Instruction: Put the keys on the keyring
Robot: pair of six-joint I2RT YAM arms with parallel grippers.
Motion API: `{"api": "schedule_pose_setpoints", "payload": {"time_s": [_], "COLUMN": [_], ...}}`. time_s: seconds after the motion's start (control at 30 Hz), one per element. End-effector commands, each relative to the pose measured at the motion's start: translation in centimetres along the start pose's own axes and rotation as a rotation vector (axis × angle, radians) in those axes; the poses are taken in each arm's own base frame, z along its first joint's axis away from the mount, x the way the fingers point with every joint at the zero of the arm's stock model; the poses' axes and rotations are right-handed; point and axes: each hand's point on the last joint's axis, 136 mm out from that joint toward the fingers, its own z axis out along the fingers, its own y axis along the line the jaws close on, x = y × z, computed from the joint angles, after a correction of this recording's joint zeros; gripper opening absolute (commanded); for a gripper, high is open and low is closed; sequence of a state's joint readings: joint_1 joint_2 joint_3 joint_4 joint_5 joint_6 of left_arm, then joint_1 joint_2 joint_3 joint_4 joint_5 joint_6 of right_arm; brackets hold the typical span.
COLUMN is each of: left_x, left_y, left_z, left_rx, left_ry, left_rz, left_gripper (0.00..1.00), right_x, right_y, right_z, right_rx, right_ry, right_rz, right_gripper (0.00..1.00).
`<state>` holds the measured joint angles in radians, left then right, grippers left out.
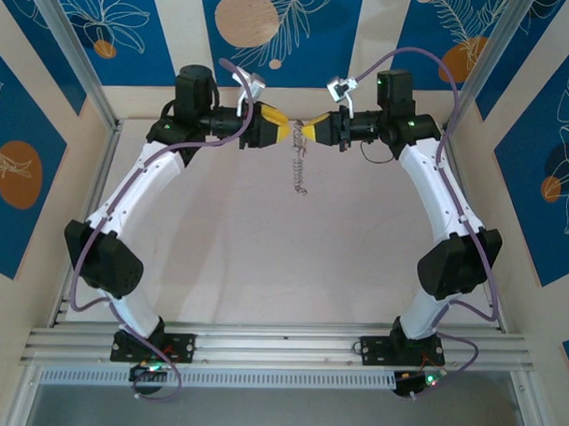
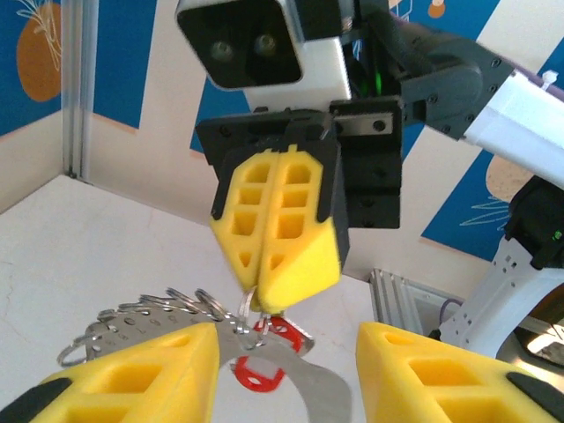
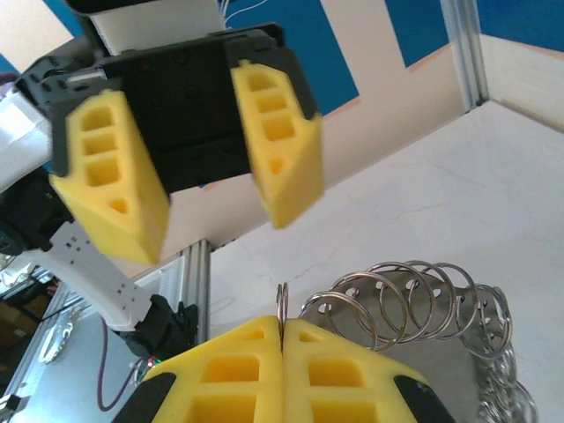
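Observation:
The keyring (image 1: 298,171) hangs as a thin silvery beaded strand between the two grippers, high over the back of the table. In the left wrist view it is a curved metal strip with several rings (image 2: 141,317). The key's red head (image 2: 257,379) shows partly behind that strip, just under the right gripper's tips. My right gripper (image 1: 307,132) (image 2: 256,298) (image 3: 282,328) is shut on one thin ring (image 3: 282,304) of the keyring (image 3: 414,295). Facing it, my left gripper (image 1: 285,131) (image 2: 286,344) (image 3: 216,233) is open, its fingers either side of the strip and key without touching them.
The pale table (image 1: 264,250) lies far below the grippers. Aluminium frame rails (image 1: 280,346) run along the near edge and up the corner posts (image 1: 70,51). Blue patterned walls (image 1: 272,26) close the back and sides.

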<state>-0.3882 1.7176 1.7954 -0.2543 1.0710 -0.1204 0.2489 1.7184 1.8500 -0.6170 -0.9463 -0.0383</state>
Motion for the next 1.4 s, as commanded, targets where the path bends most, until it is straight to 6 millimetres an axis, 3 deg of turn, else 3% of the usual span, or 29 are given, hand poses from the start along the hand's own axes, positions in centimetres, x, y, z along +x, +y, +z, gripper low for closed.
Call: {"api": "schedule_pose_setpoints", "payload": {"time_s": [0.0, 1.03, 1.37], "left_x": [0.0, 0.6, 1.2], "left_y": [-0.7, -1.1, -2.0], "left_z": [-0.2, 2.1, 2.5], "left_rx": [0.051, 0.133, 0.176], "left_ry": [0.026, 0.049, 0.068], "left_rz": [0.016, 0.007, 0.002], "left_gripper": [0.43, 0.41, 0.21], "right_x": [-0.5, -0.1, -0.2], "right_y": [2.5, 2.3, 2.2], "right_z": [-0.1, 0.4, 0.4], "right_rx": [-0.083, -0.106, -0.099], "right_ry": [0.01, 0.021, 0.019], "right_rz": [-0.038, -0.033, -0.037], "right_gripper": [0.0, 0.0, 0.0]}}
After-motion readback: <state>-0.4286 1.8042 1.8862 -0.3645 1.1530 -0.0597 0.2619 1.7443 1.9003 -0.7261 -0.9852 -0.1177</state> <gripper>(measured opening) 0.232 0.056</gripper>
